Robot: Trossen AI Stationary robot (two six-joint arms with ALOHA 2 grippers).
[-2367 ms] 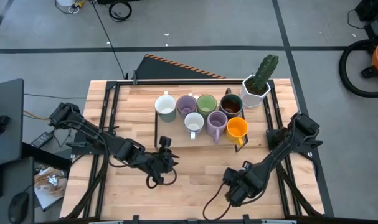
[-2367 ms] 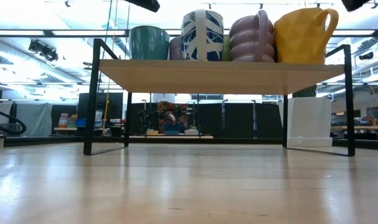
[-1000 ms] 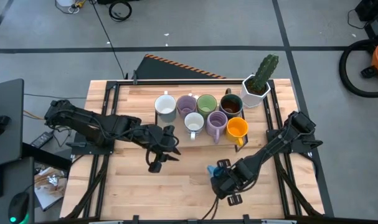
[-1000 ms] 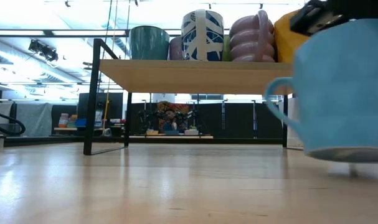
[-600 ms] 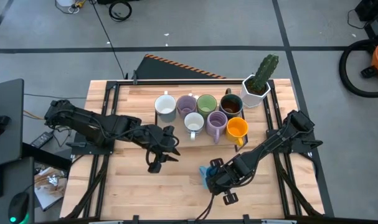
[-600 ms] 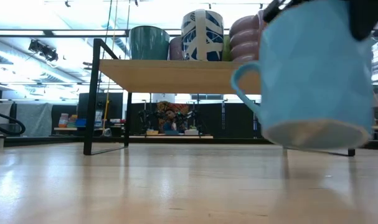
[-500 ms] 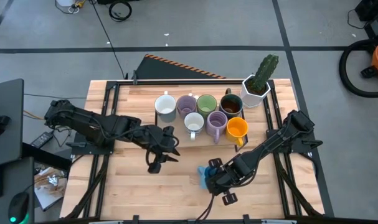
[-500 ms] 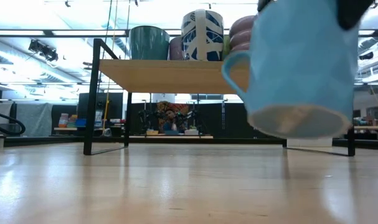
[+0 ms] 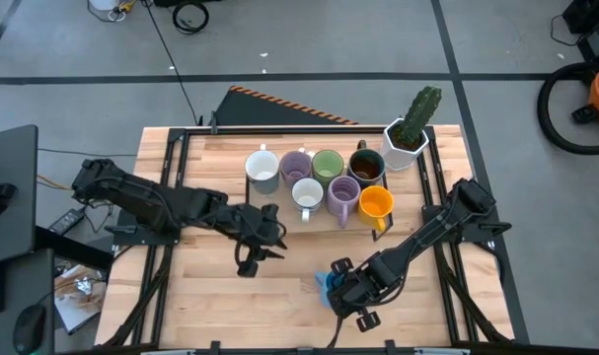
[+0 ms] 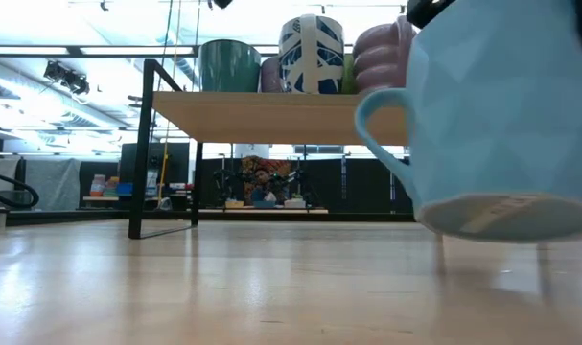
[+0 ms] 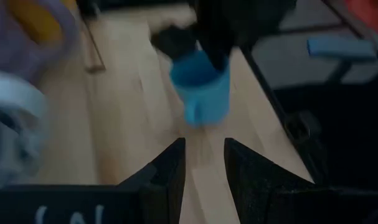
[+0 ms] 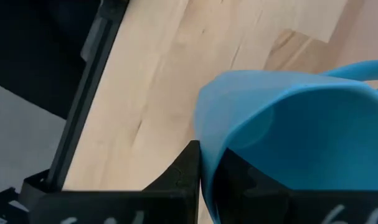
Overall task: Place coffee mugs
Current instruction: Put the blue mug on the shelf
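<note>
A blue mug (image 9: 325,286) hangs above the near middle of the table, with my right gripper (image 9: 342,290) shut on it. In the low view the blue mug (image 10: 506,125) fills the right side, clear of the tabletop, its handle (image 10: 375,113) toward the table's left. Seven mugs stand on the wooden shelf (image 9: 279,212): white (image 9: 262,170), lilac (image 9: 296,166), green (image 9: 327,165), dark brown (image 9: 366,165), white (image 9: 307,195), lilac (image 9: 342,200) and orange (image 9: 376,203). My left gripper (image 9: 252,252) hovers open left of the blue mug, in front of the shelf, holding nothing. My right gripper pinches the blue mug's wall at the rim (image 12: 207,140), one finger (image 12: 190,167) outside and the other inside the cup. The fingers come from above, slanting down. The mug hangs lifted clear of the table, slightly tilted.
A white faceted pot with a cactus (image 9: 408,136) stands at the shelf's far right end. The shelf's dark metal legs (image 10: 137,153) rise from the table. Bare wood (image 9: 210,296) lies at the near left.
My right gripper has carried the blue mug up off the tabletop, toward the table's left and near edges, rolling as it went. The mug now hangs higher and closer to the near edge.
</note>
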